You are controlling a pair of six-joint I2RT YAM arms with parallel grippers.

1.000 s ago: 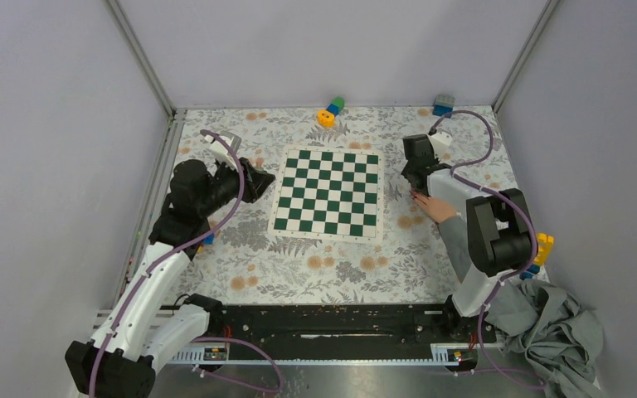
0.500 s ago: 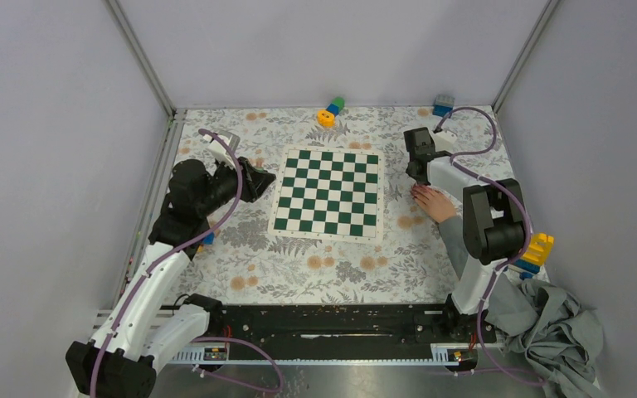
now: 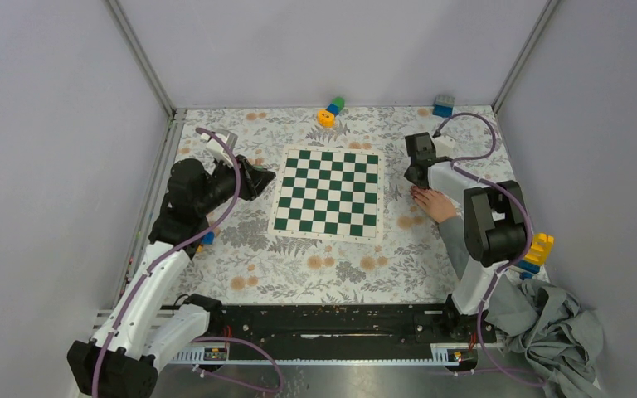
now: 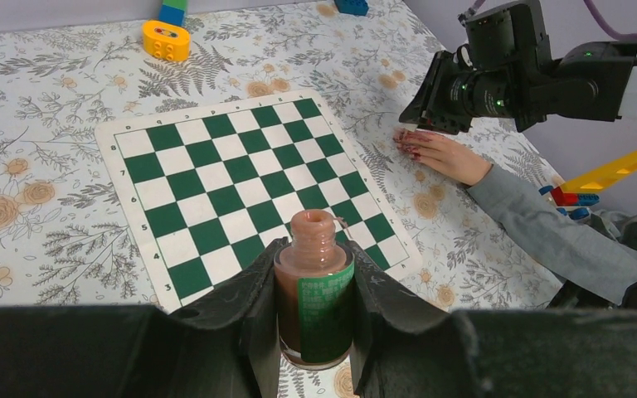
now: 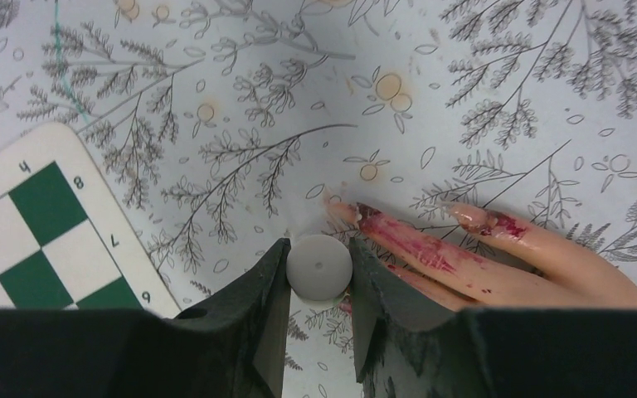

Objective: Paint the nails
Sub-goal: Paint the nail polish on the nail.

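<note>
Left gripper (image 3: 259, 177): you have it clamped on the open nail polish bottle (image 4: 314, 298). The bottle is upright with its neck clear of the jaws, at the chessboard's (image 4: 240, 182) left edge and well apart from the painting, likely so you can dip again without a spill.
Right gripper (image 5: 318, 249): it pinches the round white brush cap (image 5: 320, 269) and points down at a slant. The brush beneath is hidden.
Human hand (image 4: 448, 156): it lies palm down on the floral table cover (image 3: 340, 265), just right of the chessboard. The fingers are straight and close together, which turns the nails up to you.
Nails (image 5: 370, 212): they sit at the fingertips beside the cap, reddish, with polish smeared onto the skin.
Step, judged: you are stroking a fingertip under the cap.
Risk: more smearing if you press.
</note>
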